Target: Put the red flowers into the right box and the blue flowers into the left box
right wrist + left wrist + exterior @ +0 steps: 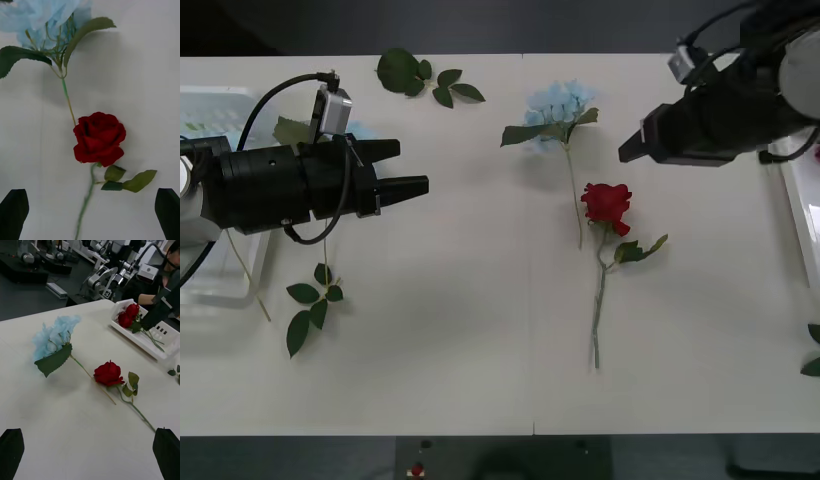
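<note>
- Both tools are hanging over the white desk (450,350), closest to the front camera: the left tool (412,168) is sitting over the desk's left part, its black fingers spread and gripping nothing, pointing toward the middle.
- Over the far right part, the right tool (627,148) is pointing toward the centre; its two black fingers (14,210) are showing wide apart at the corners of its wrist view, released, with nothing between them.
- One red rose (607,207) is lying flat on the desk right of centre, bloom toward the far side and its green stem running back toward the robot, with a couple of leaves just below the bloom.
- A blue flower (558,106) is lying just beyond the rose, its pale cluster farther from the robot and its thin stem reaching down alongside the rose's bloom; whether the stem is touching the bloom cannot be told.
- Under the left arm, the left box (220,105) is sitting at the desk's left edge, and a bit of pale blue is peeking out beside the arm's camera.
- At the desk's right edge, the right box (144,341) is holding two red roses (128,315), seen from the left wrist.
- Loose green leaf sprigs (420,78) are lying on the far side of the desk, and another sprig (310,305) is resting near the left box.
</note>
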### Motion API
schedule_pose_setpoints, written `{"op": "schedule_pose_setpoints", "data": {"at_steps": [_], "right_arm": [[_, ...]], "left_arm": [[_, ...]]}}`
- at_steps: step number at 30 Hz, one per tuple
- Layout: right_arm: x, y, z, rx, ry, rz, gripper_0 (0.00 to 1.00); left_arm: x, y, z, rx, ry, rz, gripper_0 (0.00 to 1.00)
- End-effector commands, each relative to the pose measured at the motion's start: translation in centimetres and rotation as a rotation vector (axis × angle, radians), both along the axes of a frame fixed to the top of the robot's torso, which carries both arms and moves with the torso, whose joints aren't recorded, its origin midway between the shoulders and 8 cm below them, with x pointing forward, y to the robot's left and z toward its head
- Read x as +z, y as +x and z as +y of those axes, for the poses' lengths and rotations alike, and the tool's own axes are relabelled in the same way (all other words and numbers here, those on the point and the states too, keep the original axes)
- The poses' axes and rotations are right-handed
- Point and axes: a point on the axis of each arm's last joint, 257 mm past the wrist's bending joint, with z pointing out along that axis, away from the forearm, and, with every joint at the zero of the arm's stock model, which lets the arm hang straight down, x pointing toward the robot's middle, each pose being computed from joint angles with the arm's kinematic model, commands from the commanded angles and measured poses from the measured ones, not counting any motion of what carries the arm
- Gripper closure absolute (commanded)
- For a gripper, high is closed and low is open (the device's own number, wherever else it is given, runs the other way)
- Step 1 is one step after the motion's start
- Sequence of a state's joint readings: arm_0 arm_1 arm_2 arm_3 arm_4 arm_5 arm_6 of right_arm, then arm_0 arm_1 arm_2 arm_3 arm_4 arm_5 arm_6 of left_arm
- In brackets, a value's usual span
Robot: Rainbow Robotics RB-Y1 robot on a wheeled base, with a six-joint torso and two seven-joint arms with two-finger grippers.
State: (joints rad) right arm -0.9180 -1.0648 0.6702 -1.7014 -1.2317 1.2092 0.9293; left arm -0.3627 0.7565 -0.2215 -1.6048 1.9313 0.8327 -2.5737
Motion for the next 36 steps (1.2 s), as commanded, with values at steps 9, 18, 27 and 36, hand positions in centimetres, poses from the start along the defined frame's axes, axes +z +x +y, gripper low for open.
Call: {"op": "schedule_pose_setpoints", "data": {"at_steps": [9, 18, 27, 36], "right_arm": [[-6.4, -2.2, 5.9, -0.158, -0.06, -0.047, 0.02], [-10.7, -0.9, 6.5, -0.219, -0.101, -0.028, 0.02], [-14.4, -2.4, 4.2, -0.278, -0.172, 0.076, 0.02], [-16.2, -4.2, 2.7, -0.311, -0.215, 0.168, 0.02]], "left_arm": [[1.6, 0.5, 1.2, 0.005, 0.032, -0.069, 0.0], [1.4, 0.4, 1.2, 0.005, 0.033, -0.064, 0.0], [1.3, 0.5, 1.3, 0.009, 0.03, -0.06, 0.0], [0.8, 0.7, 1.1, 0.014, 0.018, -0.05, 0.0]]}}
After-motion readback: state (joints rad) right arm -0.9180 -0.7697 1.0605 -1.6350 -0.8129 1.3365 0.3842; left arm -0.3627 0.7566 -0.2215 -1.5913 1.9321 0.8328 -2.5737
